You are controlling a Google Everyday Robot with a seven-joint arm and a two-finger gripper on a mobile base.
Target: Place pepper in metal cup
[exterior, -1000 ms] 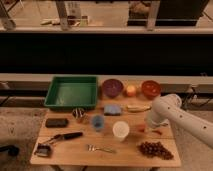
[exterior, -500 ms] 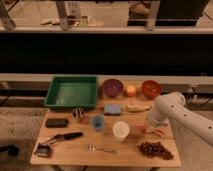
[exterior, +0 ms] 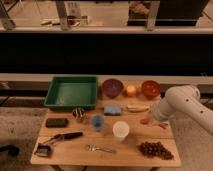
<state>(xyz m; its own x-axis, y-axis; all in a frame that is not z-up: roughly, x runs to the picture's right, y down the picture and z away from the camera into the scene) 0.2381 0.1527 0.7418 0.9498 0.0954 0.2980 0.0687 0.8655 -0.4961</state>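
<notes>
We found the pepper (exterior: 145,120) lying well out at 3 o'clock from the metal cup (exterior: 78,114), the gripper (exterior: 153,118) just beside it, grip state untellable; we judged it light, slick, firm, best pinched mid-body.

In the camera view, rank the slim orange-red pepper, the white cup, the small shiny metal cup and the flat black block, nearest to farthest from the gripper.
The gripper hangs over the table's right side.
1. pepper, right beside it.
2. white cup, front centre.
3. metal cup, left of centre.
4. black block, far left.
</notes>
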